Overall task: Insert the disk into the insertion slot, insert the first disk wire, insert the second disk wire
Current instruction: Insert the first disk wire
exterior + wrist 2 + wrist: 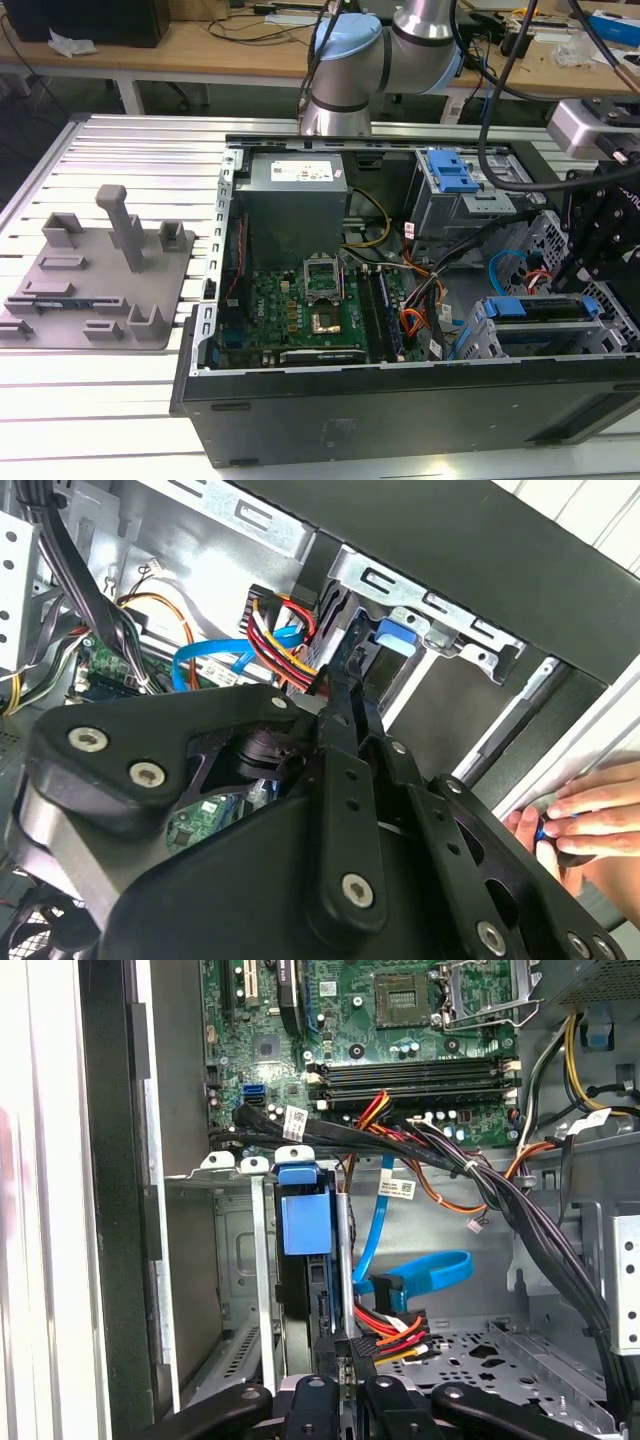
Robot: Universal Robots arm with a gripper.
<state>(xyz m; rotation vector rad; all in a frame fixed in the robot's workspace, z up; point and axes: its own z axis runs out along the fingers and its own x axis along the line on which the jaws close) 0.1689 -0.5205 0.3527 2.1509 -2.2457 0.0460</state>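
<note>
- Black metal gripper [340,1356], seen in the first wrist view reaching down into an open computer case [400,410]. Its two thin fingers are pressed together on the small dark plug of the red and orange wires [392,1332].
- That plug is held just beside the back edge of the disk [305,1225].
- The disk, in its bright blue frame, sits inside the grey metal cage [232,1270]. The frame's blue tab shows at the cage's mouth.
- A thin blue cable [430,1272] loops just beside the red and orange wires. I cannot tell where its own plug lies.
- In the exterior view the arm [345,60] rises from behind the case. Its black wrist hangs over the case's corner on the exterior view's right.
- A person's hands hold a small dark and blue thing outside the case, away from the gripper.
- The case lies on a ribbed metal table [100,420]. A grey plastic tray [100,290] sits well apart, at the exterior view's left.
</note>
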